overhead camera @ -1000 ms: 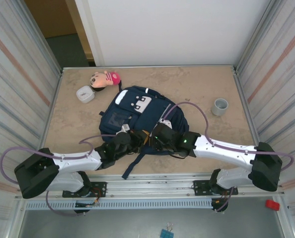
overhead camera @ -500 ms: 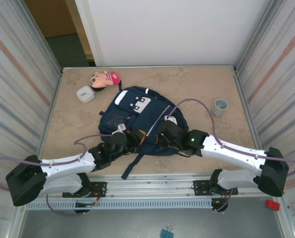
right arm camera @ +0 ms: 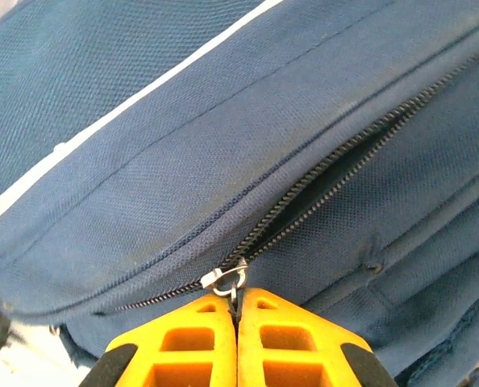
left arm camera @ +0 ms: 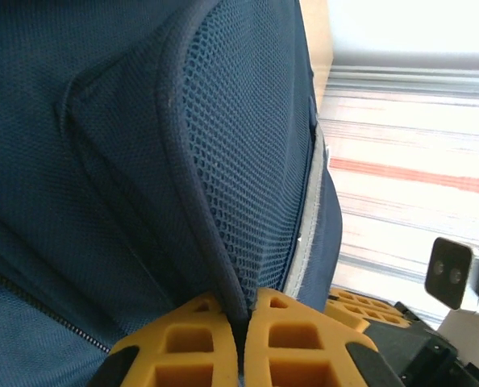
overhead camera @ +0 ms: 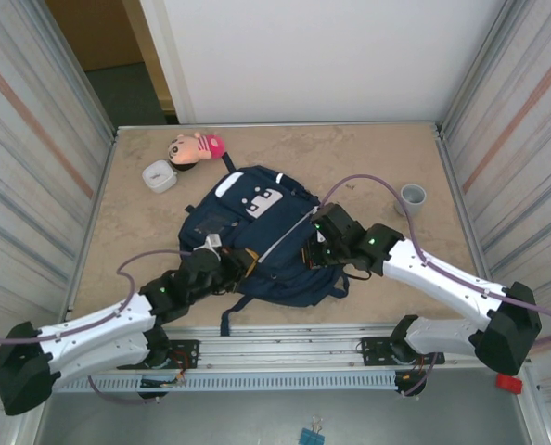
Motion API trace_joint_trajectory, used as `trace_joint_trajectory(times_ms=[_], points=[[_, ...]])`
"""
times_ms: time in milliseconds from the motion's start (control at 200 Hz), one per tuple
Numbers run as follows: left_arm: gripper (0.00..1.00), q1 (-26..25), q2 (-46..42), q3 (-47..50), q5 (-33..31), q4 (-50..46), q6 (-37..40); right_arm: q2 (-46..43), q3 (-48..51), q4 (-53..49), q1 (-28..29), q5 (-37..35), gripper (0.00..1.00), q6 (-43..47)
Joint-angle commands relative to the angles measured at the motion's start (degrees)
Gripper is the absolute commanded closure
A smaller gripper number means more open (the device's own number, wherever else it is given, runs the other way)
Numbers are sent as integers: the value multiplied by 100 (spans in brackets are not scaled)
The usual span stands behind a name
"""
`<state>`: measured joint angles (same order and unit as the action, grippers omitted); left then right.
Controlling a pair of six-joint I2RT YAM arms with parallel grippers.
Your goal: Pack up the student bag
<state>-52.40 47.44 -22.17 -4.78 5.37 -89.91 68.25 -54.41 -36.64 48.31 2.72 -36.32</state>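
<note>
Right end effector (right arm camera: 238, 316) clenched on the zipper pull (right arm camera: 227, 280) — left end effector (left arm camera: 241, 326) pinching the mesh edge (left arm camera: 211, 201) of the backpack (overhead camera: 257, 239).

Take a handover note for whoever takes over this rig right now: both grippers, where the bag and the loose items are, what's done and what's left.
Left gripper: shut on a mesh-lined fold of the student bag.
Right gripper: shut on the zipper pull; that zipper is partly open.
The bag lies mid-table. Outside it: plush doll and white container at the far left, grey cup at the far right.
Done: bag gripped, zipper started.
Left: open the zipper fully, then probably load the loose items.
</note>
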Motion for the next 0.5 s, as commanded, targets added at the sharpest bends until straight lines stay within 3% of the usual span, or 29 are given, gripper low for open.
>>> trace_joint_trajectory(times_ms=[0, 241, 371, 496], points=[[100, 479, -385, -217, -324, -1216, 958, 23, -38, -183, 181, 283, 100, 333], [100, 1924, 99, -896, 1432, -1653, 2524, 217, 49, 183, 1171, 67, 100, -238], [95, 2197, 605, -1617, 1433, -2375, 3543, 384, 1, 497, 1628, -55, 100, -589], [91, 2650, 1182, -1799, 1766, -2032, 3727, 664, 14, 966, 1770, -171, 100, -828]])
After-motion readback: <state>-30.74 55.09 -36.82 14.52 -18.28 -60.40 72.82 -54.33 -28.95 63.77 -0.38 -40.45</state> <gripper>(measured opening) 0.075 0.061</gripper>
